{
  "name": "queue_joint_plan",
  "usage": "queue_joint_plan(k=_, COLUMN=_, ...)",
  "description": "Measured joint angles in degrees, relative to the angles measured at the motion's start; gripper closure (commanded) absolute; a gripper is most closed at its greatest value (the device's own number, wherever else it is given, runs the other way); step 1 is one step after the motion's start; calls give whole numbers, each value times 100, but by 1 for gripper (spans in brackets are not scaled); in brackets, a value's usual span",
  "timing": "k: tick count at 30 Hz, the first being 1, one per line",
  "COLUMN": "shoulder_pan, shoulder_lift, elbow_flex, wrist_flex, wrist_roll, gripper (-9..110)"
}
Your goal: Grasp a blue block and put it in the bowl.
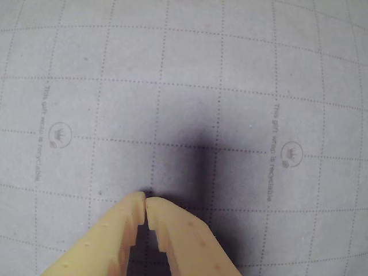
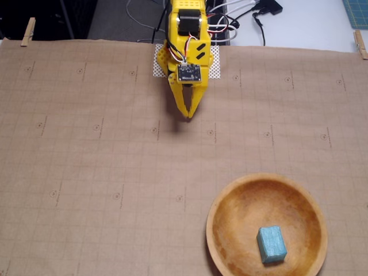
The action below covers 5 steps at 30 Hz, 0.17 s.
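Note:
In the fixed view the teal-blue block (image 2: pixel 271 244) lies inside the round wooden bowl (image 2: pixel 230 201) at the lower right. My yellow gripper (image 2: pixel 189 115) hangs near the top centre, far from the bowl, with its fingertips together and nothing between them. In the wrist view the gripper (image 1: pixel 145 200) enters from the bottom edge, its tips touching above the paper. Block and bowl are out of the wrist view.
Brown gridded wrapping paper (image 2: pixel 86 172) covers the table, held by clothespins (image 2: pixel 27 31) at the back corners. The arm's base and cables (image 2: pixel 230 23) sit at the back edge.

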Motion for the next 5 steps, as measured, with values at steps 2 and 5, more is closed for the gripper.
queue_joint_plan(k=2, shoulder_pan=0, shoulder_lift=0, elbow_flex=0, wrist_flex=0, wrist_roll=0, gripper=105)
queue_joint_plan(k=5, shoulder_pan=0, shoulder_lift=0, elbow_flex=0, wrist_flex=0, wrist_roll=0, gripper=105)
